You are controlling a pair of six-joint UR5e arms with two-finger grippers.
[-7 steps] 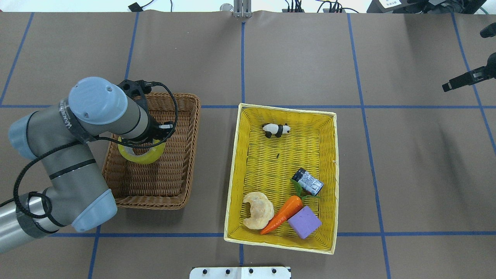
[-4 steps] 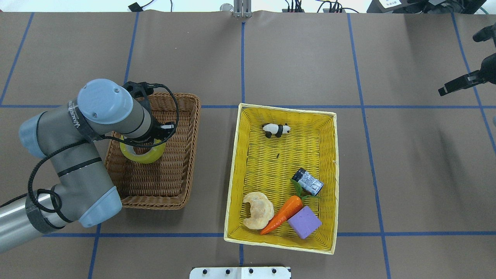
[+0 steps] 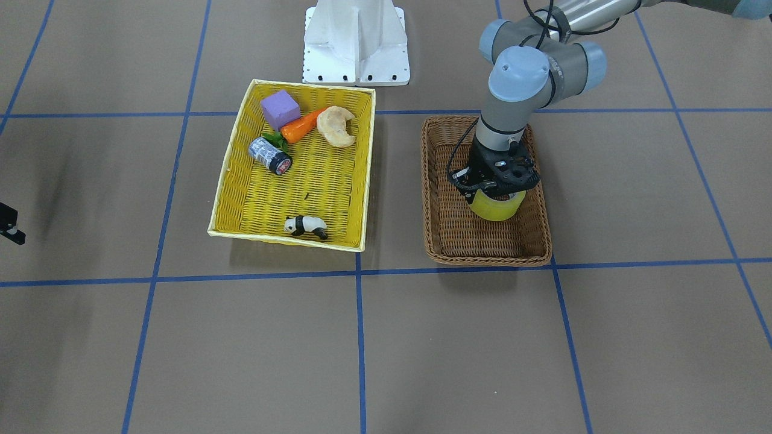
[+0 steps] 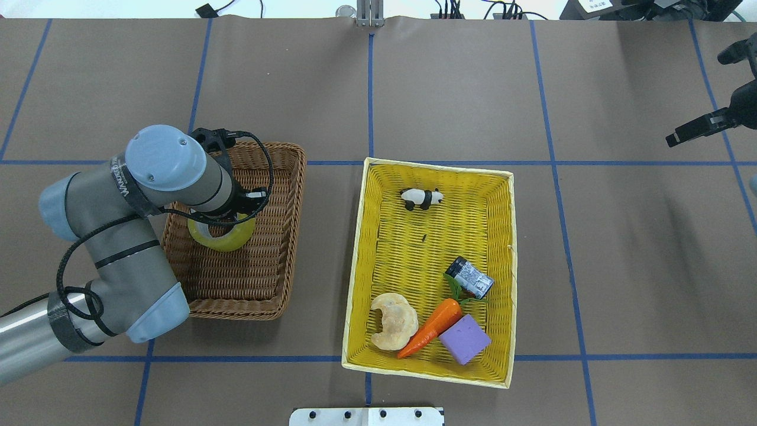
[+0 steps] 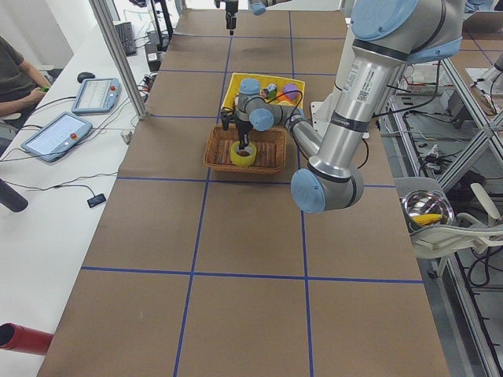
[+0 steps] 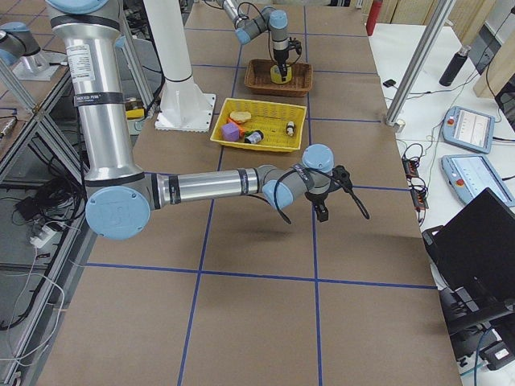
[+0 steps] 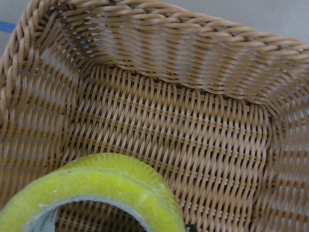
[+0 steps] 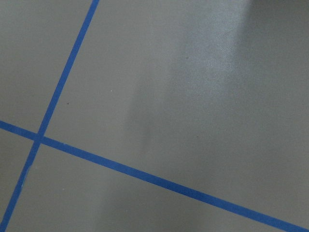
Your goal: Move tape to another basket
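Note:
The tape [image 4: 229, 240], a yellowish roll, is inside the brown wicker basket [image 4: 291, 236], roughly in its middle. My left gripper [image 3: 496, 191] points straight down and is starting to let go of the roll, with the fingers hidden under the wrist in the overhead view. In the front view the tape [image 3: 494, 208] sits under the gripper within the basket's [image 3: 488, 260] walls. The left wrist view shows the tape's rim [image 7: 96, 181] close below the camera, over the basket's woven floor [image 7: 193, 140]. My right gripper [image 4: 689, 127] hovers over bare table at the far right. I cannot tell whether it is open or shut.
A bright yellow basket [image 4: 355, 284] stands right of the brown one. It holds a toy panda [image 4: 421, 198], a small grey-and-black cylinder [image 4: 470, 277], a carrot [image 4: 432, 326], a purple block [image 4: 465, 338] and a bread piece [image 4: 393, 320]. The white robot base [image 3: 356, 42] stands on its near side.
My left arm has swung a little to the right in the overhead view, carrying the tape slightly right inside the brown basket. The right gripper has drifted slightly left.

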